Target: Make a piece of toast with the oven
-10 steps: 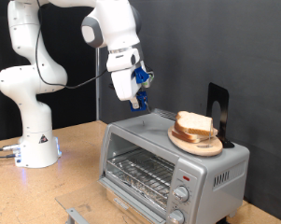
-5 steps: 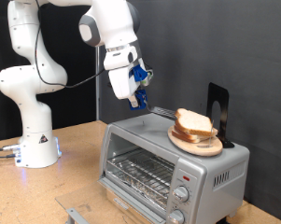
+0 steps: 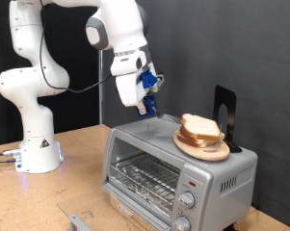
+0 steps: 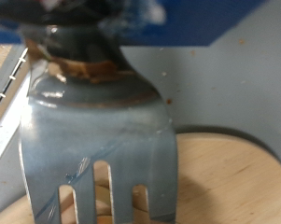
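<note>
No text, label, brand or number can be read in either view. In the exterior view, the oven point(image 3: 179, 169) at the lower right has small markings around its knobs point(image 3: 186, 202), but they are too small and blurred to make out. The robot's white base point(image 3: 39, 152) at the lower left carries a small dark mark that cannot be read either. The wrist view shows no writing at all.

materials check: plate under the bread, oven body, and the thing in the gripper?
Plate: looks like wood, matte, tan with visible grain in the wrist view. Oven: silver-grey metal, brushed sheen, glass door. Fork in the gripper: apparently metal, glossy grey with reflections and scuffs, though grey plastic is possible. The two slices of bread sit on the plate.
</note>
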Controlling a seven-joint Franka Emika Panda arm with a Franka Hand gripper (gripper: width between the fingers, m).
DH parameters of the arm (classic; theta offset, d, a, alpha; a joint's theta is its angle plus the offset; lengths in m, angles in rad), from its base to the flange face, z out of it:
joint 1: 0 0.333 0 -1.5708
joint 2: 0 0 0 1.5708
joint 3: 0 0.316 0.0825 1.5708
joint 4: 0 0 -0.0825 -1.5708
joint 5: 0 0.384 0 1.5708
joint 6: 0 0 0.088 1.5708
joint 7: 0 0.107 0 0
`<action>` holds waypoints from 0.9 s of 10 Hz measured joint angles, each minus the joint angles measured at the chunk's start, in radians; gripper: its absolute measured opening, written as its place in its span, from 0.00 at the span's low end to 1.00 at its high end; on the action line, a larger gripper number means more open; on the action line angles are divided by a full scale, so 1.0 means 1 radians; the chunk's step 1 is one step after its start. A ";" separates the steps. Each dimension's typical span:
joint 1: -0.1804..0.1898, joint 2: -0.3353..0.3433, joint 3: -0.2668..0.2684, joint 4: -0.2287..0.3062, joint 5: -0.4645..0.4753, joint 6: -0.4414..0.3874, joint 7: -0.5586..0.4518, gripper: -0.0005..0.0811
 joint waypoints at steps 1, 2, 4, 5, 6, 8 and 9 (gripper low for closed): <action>0.000 0.017 0.001 0.012 -0.011 0.003 0.015 0.50; 0.000 0.031 0.001 0.023 -0.021 0.007 0.026 0.50; 0.000 0.053 0.004 0.042 -0.047 0.021 0.052 0.50; 0.000 0.063 0.006 0.053 -0.049 0.021 0.059 0.50; 0.000 0.073 0.007 0.065 -0.050 0.021 0.061 0.50; 0.001 0.089 0.016 0.086 -0.054 0.021 0.066 0.50; 0.001 0.096 0.022 0.092 -0.056 0.021 0.069 0.50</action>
